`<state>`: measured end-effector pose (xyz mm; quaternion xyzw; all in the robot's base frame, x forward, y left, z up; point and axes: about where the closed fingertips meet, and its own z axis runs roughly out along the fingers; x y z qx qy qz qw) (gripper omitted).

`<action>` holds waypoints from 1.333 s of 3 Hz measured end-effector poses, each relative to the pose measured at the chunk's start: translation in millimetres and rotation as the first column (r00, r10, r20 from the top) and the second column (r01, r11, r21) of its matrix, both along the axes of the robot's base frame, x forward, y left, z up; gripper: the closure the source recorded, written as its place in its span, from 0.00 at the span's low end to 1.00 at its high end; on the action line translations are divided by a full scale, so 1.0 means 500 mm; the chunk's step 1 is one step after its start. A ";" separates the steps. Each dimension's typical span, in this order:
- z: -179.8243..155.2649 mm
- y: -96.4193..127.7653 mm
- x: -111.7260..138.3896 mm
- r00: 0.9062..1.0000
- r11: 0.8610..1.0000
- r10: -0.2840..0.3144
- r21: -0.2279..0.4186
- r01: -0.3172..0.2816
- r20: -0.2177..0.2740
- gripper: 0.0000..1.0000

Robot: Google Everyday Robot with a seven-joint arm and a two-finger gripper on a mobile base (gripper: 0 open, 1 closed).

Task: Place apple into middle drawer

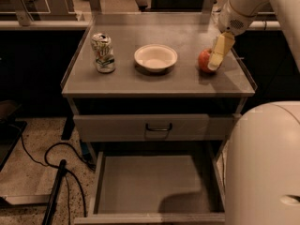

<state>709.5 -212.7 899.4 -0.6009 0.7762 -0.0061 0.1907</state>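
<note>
The red-orange apple (203, 60) rests on the grey cabinet top (140, 81) near its right edge. My gripper (216, 55) comes down from the upper right on the white arm and sits right at the apple, covering its right side. The middle drawer (150, 182) is pulled out open below the cabinet front, and its flat grey floor is bare. A shadow lies on its front right part.
A white bowl (155, 56) stands at the middle of the top and a drink can (103, 53) at the left. A shut drawer front with a black loop handle (158, 127) lies above the open drawer. My white body (262, 163) fills the lower right. Cables (51, 158) lie on the floor at left.
</note>
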 end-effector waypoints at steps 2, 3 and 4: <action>-0.053 -0.019 0.020 0.999 1.000 -0.023 0.007 0.023 -0.040 0.00; -0.075 -0.024 0.025 0.998 0.999 -0.031 0.007 0.031 -0.057 0.00; -0.094 -0.028 0.026 0.997 0.999 -0.033 0.001 0.034 -0.075 0.00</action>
